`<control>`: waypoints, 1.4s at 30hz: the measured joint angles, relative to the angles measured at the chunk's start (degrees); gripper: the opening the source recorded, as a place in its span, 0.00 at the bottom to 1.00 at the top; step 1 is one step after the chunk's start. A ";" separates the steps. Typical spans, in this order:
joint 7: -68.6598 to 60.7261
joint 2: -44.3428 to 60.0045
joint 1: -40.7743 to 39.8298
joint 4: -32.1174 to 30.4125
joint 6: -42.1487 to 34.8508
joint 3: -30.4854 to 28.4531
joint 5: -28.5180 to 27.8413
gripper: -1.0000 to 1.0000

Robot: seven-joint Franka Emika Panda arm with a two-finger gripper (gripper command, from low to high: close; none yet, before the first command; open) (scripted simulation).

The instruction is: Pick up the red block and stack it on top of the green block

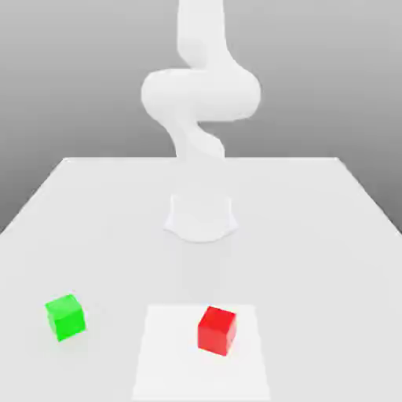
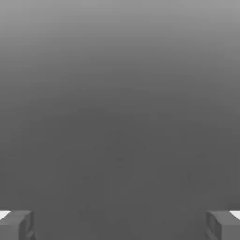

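Illumination in the exterior view was bright, even and diffuse. The white table and the white arm were rendered so pale that their edges nearly merged; shading on the arm was soft, without glare or sharp highlights. The backdrop graded from lighter grey at the top to darker grey near the table's far edge. The red block and the green block each showed a lighter top face and darker side faces, indicating light from above; cast shadows were barely discernible. A slightly brighter rectangular patch lay under the red block. The hand view was dim, a smooth grey gradient, the fingertips lit on their upper faces.
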 joint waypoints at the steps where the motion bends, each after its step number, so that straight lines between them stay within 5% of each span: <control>1: 0.45 2.39 0.39 -1.26 1.31 -0.34 1.12 0.50; 12: 8.41 26.38 2.36 -13.91 14.46 1.15 7.71 0.50; 20: 23.46 41.99 1.37 -22.58 24.63 2.74 -1.33 0.50; 27: 25.80 54.48 1.98 -21.54 35.12 1.75 -3.75 0.50; 28: 25.85 55.59 2.00 -21.41 36.06 1.73 -3.77 0.00; 35: 25.99 55.50 1.93 -21.42 36.04 1.77 -3.95 0.00; 42: 25.18 44.15 1.64 -23.05 26.34 2.35 -2.85 0.00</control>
